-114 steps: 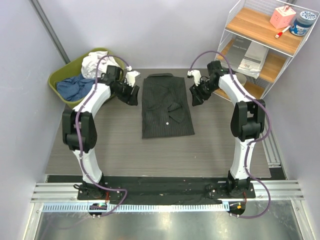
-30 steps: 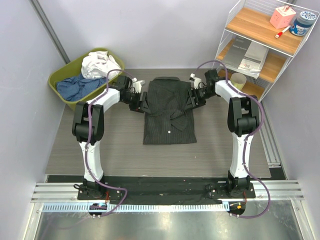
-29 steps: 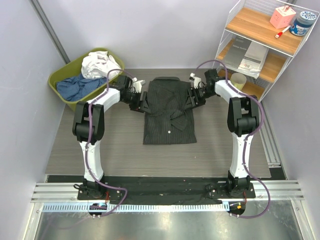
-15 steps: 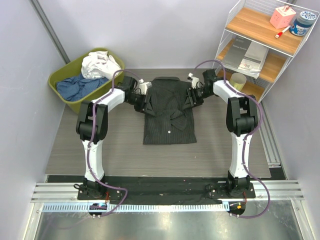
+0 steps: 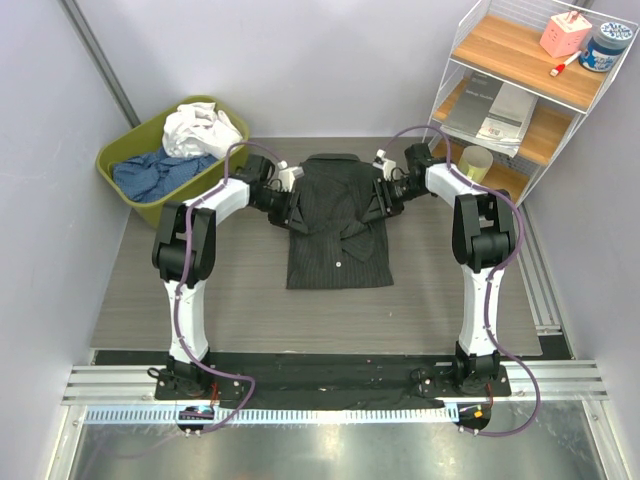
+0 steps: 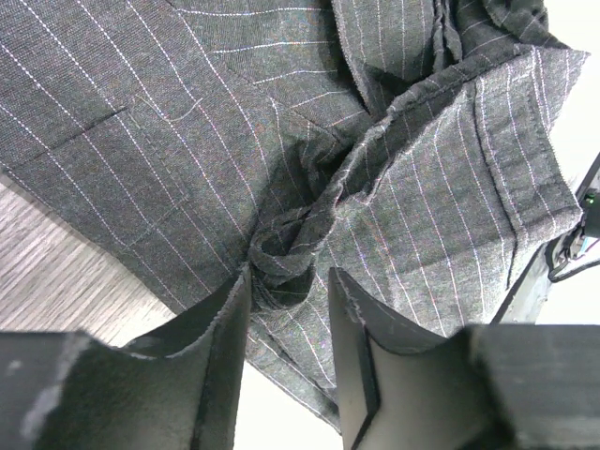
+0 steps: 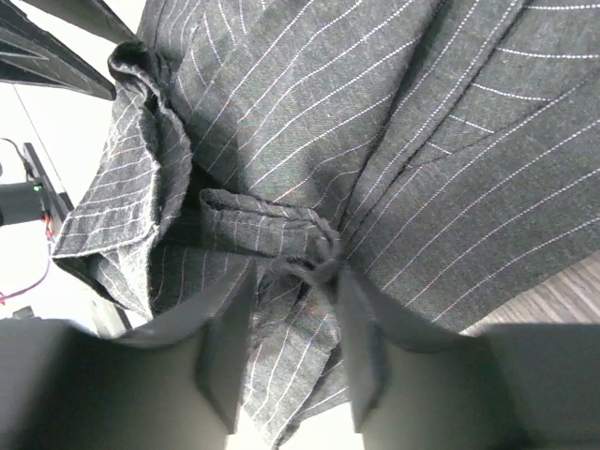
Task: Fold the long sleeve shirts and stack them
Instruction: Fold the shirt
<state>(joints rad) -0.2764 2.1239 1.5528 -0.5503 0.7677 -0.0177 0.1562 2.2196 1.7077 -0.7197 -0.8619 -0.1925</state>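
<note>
A dark pinstriped long sleeve shirt [image 5: 336, 240] lies partly folded at the table's middle, collar toward the back. My left gripper [image 5: 286, 201] is at its left shoulder edge and my right gripper [image 5: 381, 198] at its right shoulder edge. In the left wrist view the left gripper [image 6: 289, 281] has its fingers drawn close around a gathered bunch of the shirt [image 6: 281, 258]. The right gripper [image 7: 295, 277] is likewise closing on a twisted fold of the shirt [image 7: 314, 262] between its fingers. The cloth around both grippers is wrinkled and lifted.
A green basket [image 5: 118, 158] at the back left holds a white garment [image 5: 203, 128] and a blue one [image 5: 150, 175]. A white wire shelf unit [image 5: 530, 95] stands at the back right, with a cup [image 5: 477, 160] near the right arm.
Since 3.8 s ago both arms moved inward from beside the shirt onto its shoulders. In the last second they edged further in and the cloth bunched at the fingertips.
</note>
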